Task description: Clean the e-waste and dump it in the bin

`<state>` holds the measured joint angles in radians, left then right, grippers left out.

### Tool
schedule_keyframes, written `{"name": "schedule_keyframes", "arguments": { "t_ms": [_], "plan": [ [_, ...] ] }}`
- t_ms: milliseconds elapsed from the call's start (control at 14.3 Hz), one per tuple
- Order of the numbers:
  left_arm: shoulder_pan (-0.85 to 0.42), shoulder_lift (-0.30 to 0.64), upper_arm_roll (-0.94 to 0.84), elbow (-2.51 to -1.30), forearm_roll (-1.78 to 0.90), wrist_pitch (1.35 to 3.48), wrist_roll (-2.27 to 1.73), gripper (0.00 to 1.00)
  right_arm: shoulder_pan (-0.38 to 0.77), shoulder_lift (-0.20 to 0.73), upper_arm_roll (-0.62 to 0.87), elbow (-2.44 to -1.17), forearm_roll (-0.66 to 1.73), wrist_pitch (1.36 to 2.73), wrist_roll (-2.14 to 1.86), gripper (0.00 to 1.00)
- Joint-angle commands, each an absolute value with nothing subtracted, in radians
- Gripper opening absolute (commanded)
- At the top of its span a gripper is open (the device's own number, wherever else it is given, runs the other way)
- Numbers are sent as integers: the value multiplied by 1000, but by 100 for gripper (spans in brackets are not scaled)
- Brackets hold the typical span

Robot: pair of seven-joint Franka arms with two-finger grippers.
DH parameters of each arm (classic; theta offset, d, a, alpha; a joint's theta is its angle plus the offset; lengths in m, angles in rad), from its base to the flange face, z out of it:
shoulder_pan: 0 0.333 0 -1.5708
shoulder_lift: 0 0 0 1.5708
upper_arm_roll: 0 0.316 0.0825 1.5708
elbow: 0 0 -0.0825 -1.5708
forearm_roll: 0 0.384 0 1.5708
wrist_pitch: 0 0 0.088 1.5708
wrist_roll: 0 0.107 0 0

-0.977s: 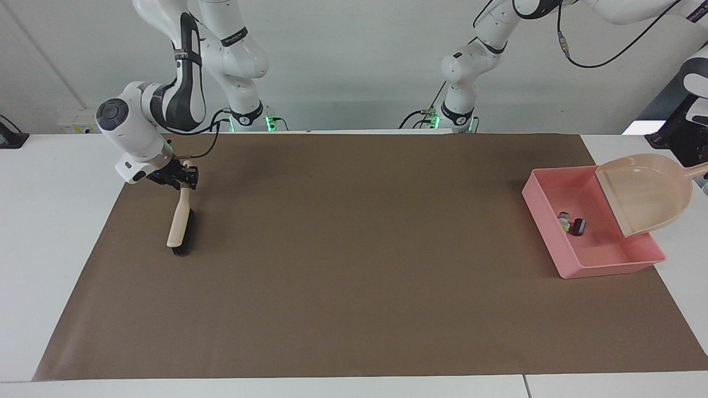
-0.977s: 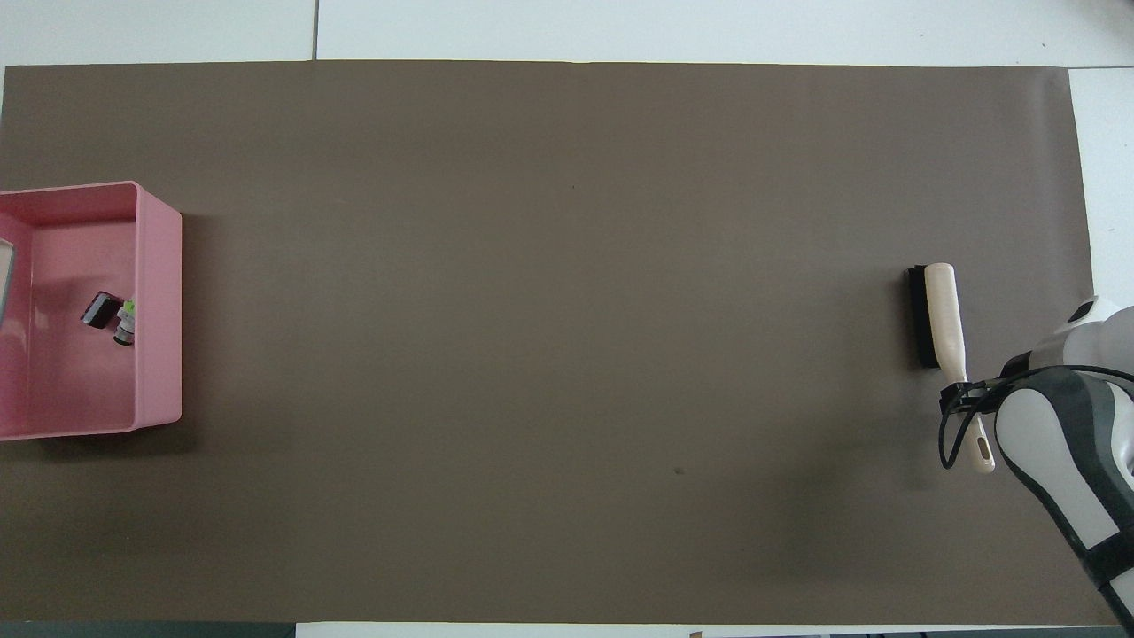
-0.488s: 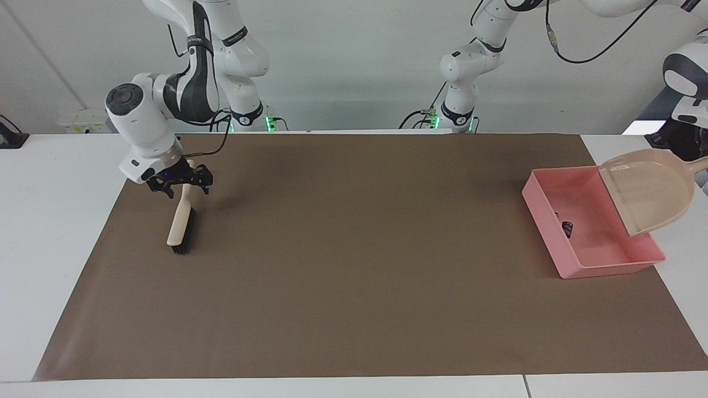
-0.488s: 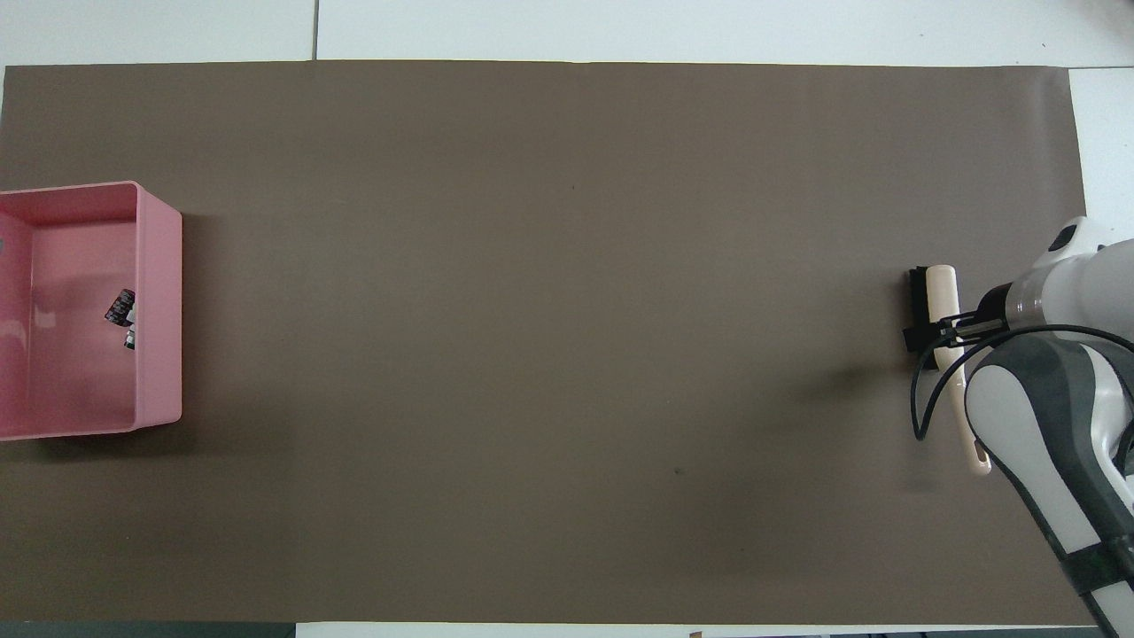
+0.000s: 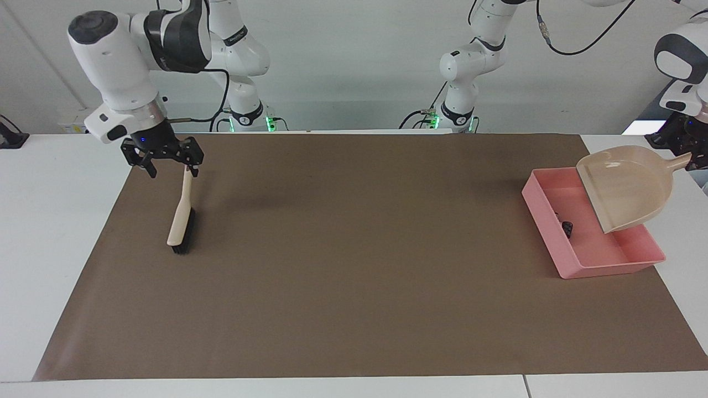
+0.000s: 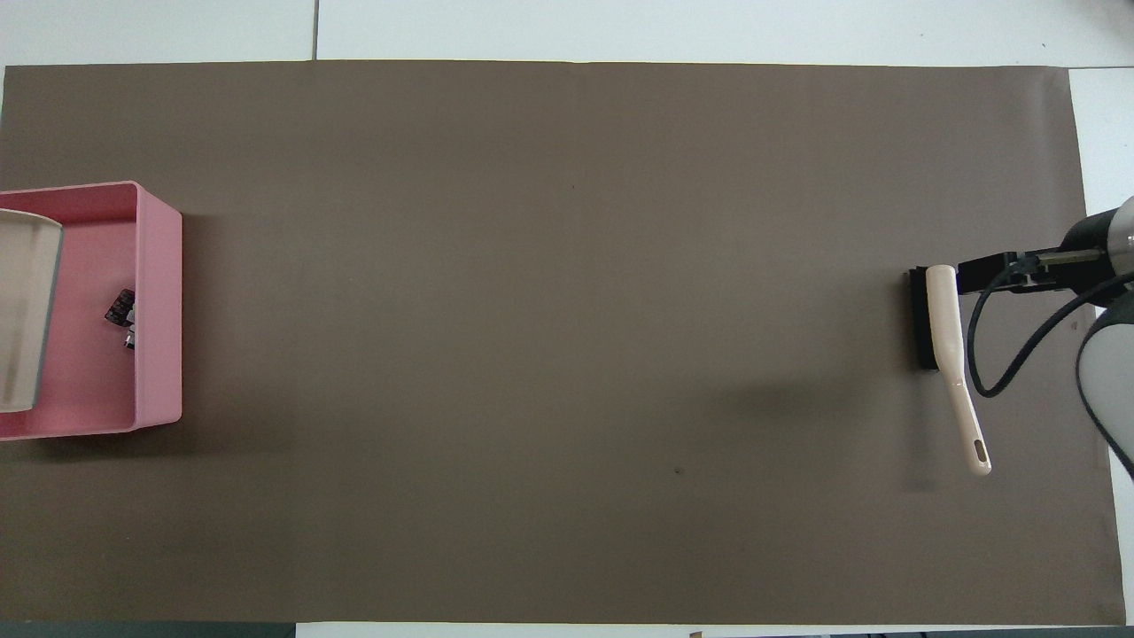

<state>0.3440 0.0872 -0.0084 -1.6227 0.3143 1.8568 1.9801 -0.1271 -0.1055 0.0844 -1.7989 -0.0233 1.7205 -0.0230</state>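
Observation:
The pink bin (image 5: 591, 264) stands at the left arm's end of the table and also shows in the overhead view (image 6: 159, 292). The e-waste lies inside it by the wall nearest the table's middle: a dark bit (image 5: 567, 226) (image 6: 119, 306) and a small whitish bit (image 6: 129, 338). My left gripper (image 5: 691, 158) is shut on the handle of the beige dustpan (image 5: 625, 188) and holds it tilted over the bin. My right gripper (image 5: 173, 169) is open and empty, raised over the bristle end of the brush (image 5: 181, 221).
The brush (image 6: 942, 332) lies flat on the brown mat (image 5: 354, 265) at the right arm's end, bristles on the side toward the table's middle. The dustpan's mouth (image 6: 22, 328) covers part of the bin. White table borders the mat.
My right gripper has let go of the brush handle, opened and risen above it. My left gripper has lifted the dustpan and shifted it over the bin. The e-waste has slid toward the bin's wall.

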Motion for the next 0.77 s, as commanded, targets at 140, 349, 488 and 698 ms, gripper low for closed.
{"name": "schedule_keyframes", "arguments": {
  "t_ms": [140,349,488,698],
  "plan": [
    [295,8,-3,-1735,172,1828,2003,2,-149,-17,89,-1542,-28,1460,73,100],
    [168,-70,-2,-1905,170,1908,1982,2,-127,-49,89,-1606,-26,1494,80,100],
    [91,-127,-3,-2032,170,1959,1863,2,-54,-54,19,-1626,-23,1497,78,100],
    [-66,-124,-2,-2115,170,2022,1625,2,58,-49,-98,-1623,-23,1506,78,100]
  ]
}}
